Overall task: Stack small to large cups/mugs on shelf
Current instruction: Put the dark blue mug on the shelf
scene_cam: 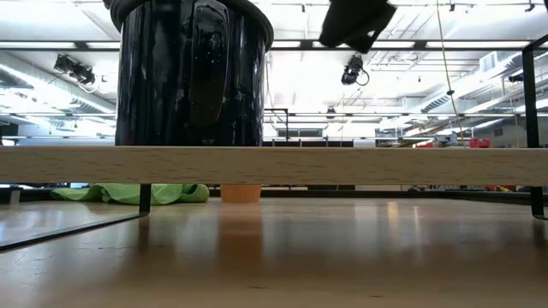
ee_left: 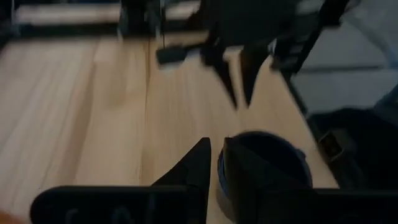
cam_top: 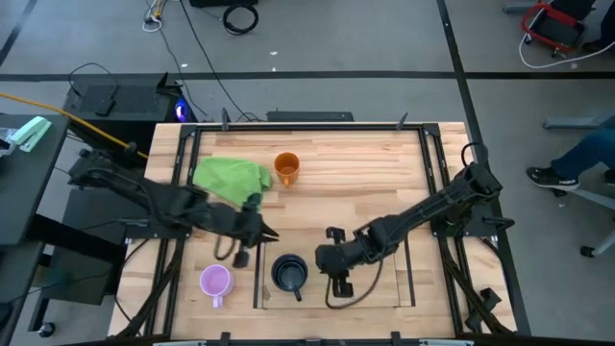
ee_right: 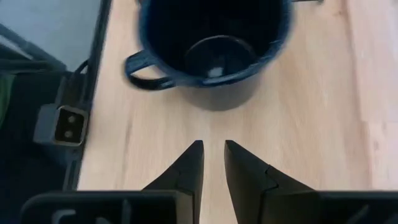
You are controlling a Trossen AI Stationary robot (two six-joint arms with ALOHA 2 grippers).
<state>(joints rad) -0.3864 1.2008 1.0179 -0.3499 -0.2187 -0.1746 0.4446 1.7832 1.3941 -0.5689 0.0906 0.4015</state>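
A black mug (cam_top: 288,274) stands upright on the shelf's light wooden floor (cam_top: 380,288); in the low view the black mug (scene_cam: 193,73) sits on the shelf's board edge (scene_cam: 342,164). An orange mug (cam_top: 286,168) stands at the far middle of the table, beside a green cloth (cam_top: 231,177). A light purple mug (cam_top: 215,282) stands at the near left, outside the shelf. My left gripper (cam_top: 272,234) is slightly open and empty, just far-left of the black mug (ee_left: 267,155). My right gripper (cam_top: 320,258) is slightly open and empty, just right of the black mug (ee_right: 211,43), whose handle (ee_right: 143,68) shows.
The shelf's dark frame posts (scene_cam: 144,198) stand around the black mug. A black cable (cam_top: 346,293) hangs from my right arm above the shelf. Bare wood lies between the orange mug and the shelf. A person's leg and shoe (cam_top: 562,173) show beyond the table's right edge.
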